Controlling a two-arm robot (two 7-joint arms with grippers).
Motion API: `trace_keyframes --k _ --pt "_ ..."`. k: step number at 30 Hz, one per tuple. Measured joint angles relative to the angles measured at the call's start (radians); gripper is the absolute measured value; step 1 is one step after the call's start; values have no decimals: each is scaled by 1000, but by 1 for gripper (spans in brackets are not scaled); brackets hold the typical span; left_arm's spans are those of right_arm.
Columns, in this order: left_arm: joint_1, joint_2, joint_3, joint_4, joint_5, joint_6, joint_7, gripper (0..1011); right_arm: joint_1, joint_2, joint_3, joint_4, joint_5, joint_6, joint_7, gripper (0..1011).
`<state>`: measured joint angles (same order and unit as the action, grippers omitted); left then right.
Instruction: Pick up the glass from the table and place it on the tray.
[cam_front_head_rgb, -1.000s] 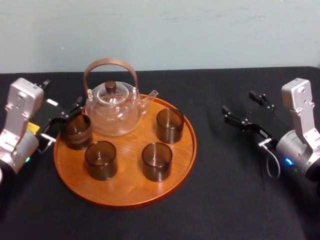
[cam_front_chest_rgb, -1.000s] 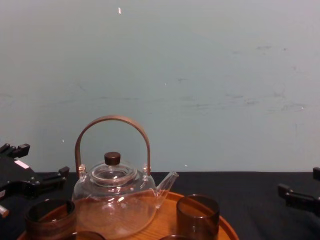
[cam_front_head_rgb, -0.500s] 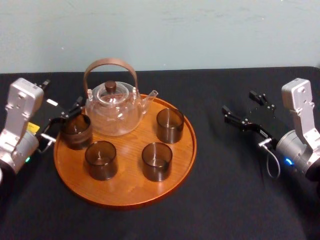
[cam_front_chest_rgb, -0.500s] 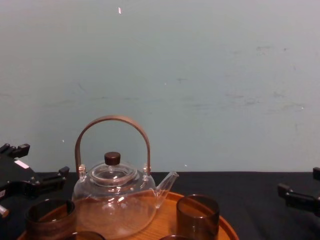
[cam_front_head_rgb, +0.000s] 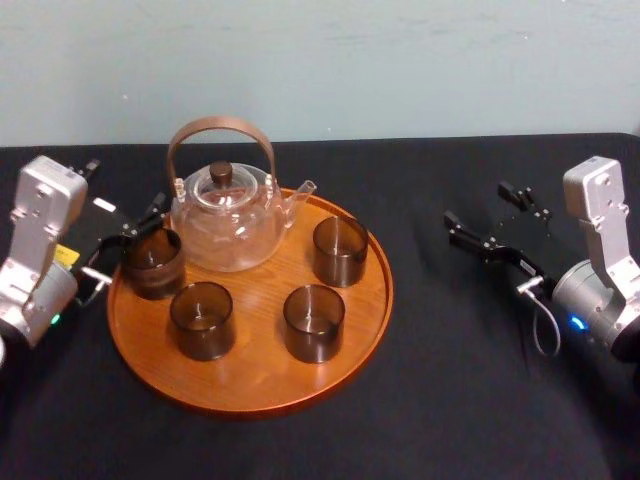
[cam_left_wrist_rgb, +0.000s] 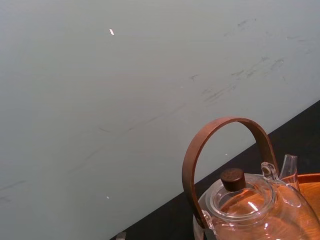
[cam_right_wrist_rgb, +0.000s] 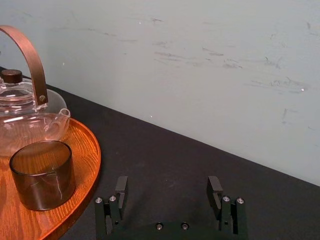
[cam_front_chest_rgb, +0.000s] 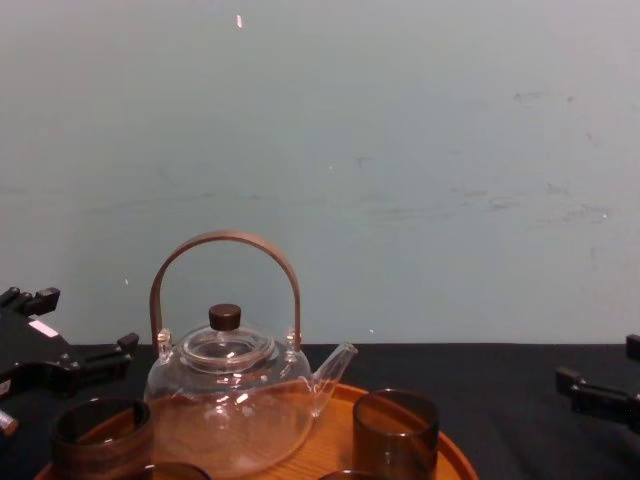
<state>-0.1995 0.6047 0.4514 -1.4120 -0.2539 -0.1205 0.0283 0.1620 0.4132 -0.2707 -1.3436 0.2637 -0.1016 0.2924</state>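
We count one large round orange-brown wooden tray (cam_front_head_rgb: 250, 390) with a low raised rim. On it stand one clear glass teapot (cam_front_head_rgb: 225, 225), with an arched brown handle and a dark knob, and four short smoky-brown cylindrical glasses. All are upright, and the tray rests on a black-covered table (cam_front_head_rgb: 450, 400).

The leftmost glass (cam_front_head_rgb: 152, 262) stands at the teapot's front left, against the rim. A second glass (cam_front_head_rgb: 202, 320) and a third glass (cam_front_head_rgb: 314, 322) stand in front of the teapot, and a fourth glass (cam_front_head_rgb: 340, 250) stands at its right, below the spout.

The left gripper (cam_front_head_rgb: 122, 190) hangs just left of the teapot, behind the leftmost glass. Its fingers are spread and hold nothing. Its white label (cam_front_head_rgb: 105, 205) is too small to read.

The right gripper (cam_front_head_rgb: 478, 203) hovers well right of the teapot, also spread and empty.
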Motion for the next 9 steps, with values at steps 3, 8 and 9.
trace_keyframes --k 3,8,9 --pt "0 0 0 0 0 0 0 1001 0 0 0 0 0 0 0 1002" --pt "0 0 0 0 0 0 0 1001 0 0 0 0 0 0 0 1002" --pt "0 0 0 0 0 0 0 1001 0 0 0 0 0 0 0 1002"
